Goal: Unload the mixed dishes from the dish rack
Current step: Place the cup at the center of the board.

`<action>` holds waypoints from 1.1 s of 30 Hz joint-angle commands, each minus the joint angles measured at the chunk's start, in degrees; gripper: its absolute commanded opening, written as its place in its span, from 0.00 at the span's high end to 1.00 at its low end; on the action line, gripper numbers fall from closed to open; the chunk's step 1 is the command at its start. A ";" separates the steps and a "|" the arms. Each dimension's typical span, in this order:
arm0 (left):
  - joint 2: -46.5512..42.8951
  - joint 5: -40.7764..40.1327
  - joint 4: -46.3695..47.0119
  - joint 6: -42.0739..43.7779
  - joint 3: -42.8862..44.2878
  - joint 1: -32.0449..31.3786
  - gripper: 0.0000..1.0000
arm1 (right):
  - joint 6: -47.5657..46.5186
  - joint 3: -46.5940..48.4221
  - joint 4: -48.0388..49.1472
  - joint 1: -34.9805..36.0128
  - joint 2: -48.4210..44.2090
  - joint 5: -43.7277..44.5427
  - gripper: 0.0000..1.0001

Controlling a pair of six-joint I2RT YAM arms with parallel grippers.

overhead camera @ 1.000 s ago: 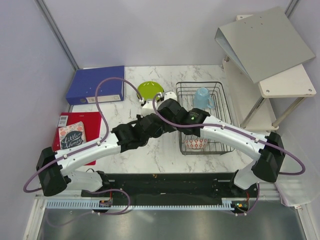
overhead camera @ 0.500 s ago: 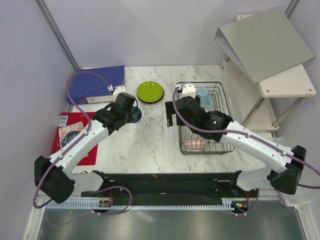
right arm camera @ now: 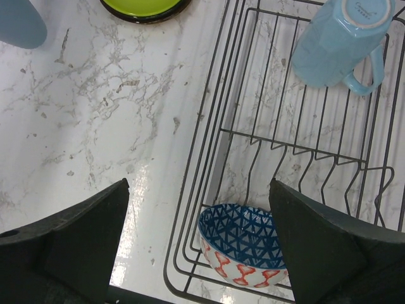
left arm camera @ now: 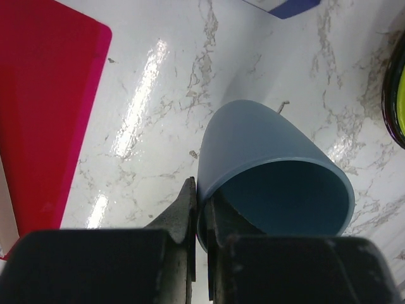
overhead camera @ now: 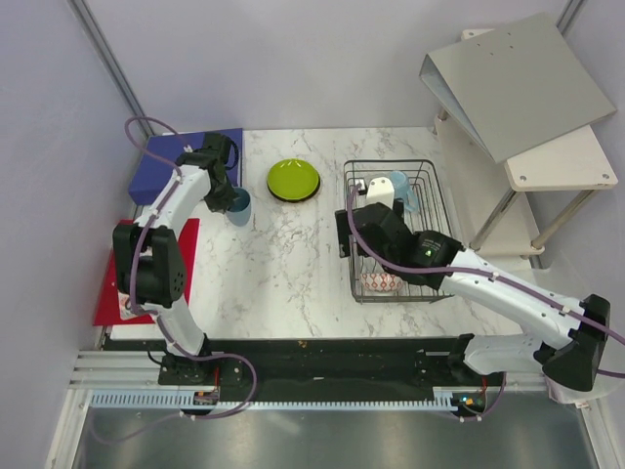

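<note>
We see the left gripper (left arm camera: 199, 218) clamped shut on the rim of a plain light blue cup (left arm camera: 272, 171), with one finger inside the mouth and the other outside against the wall. The cup tilts away from the fingers, its mouth turned back toward the wrist and its rounded base pointing out over the white grey-veined marble table (overhead camera: 293, 264); we cannot tell whether the base touches the marble. To this gripper's right a small round lime green plate (overhead camera: 294, 180) with a dark rim lies flat on the table, apart from the cup. To its left sits a flat red mat (left arm camera: 44, 114), and ahead of it a blue ring binder (overhead camera: 156, 171). The right gripper (right arm camera: 199, 209) is spread wide with nothing between its fingers, hovering above the left wall of the rectangular black wire dish rack (right arm camera: 212, 136). Just below it on the near side, in the rack's near left corner, a round patterned bowl (right arm camera: 243, 244) leans on its side — blue triangles inside, red and white outside. Ahead of that gripper and to its right, a light blue handled mug (right arm camera: 335, 41) stands upside down on the rack's floor wires, well apart from the bowl.
</note>
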 commanded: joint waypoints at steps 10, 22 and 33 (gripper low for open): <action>5.80 2.43 0.35 0.65 2.14 5.63 0.98 | -1.07 -4.46 2.79 -0.35 -5.50 2.23 0.02; 4.05 5.60 1.32 2.85 2.05 6.95 0.22 | -0.19 -5.17 2.88 -0.44 -3.13 1.61 0.02; -12.80 3.40 -0.79 -1.46 1.52 5.12 0.01 | -0.98 -2.98 1.83 -2.10 -1.20 4.60 0.02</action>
